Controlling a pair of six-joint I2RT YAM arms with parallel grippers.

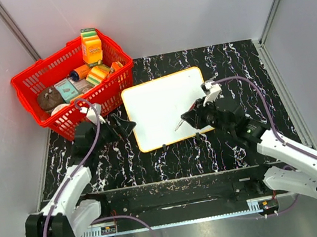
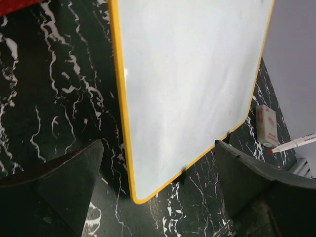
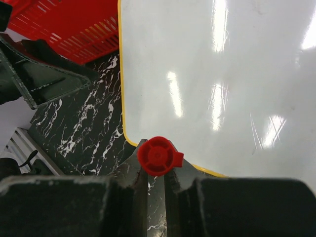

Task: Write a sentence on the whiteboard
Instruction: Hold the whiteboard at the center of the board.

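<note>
While my L end effector (image 2: 158, 153) gapes wide at the whiteboard's (image 1: 163, 108) edge, my R end effector (image 1: 190, 119) pinches a marker (image 1: 179, 124) over it. Red basket (image 1: 110, 87) beside the board holds juice carton (image 1: 91, 47), sponge (image 1: 98, 75) etc. Marker's red butt end (image 3: 159, 155): R wrist view only.

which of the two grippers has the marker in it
The right gripper: its jaws are shut on the marker over the whiteboard. The left gripper is open by the board's left edge, holding nothing.
</note>
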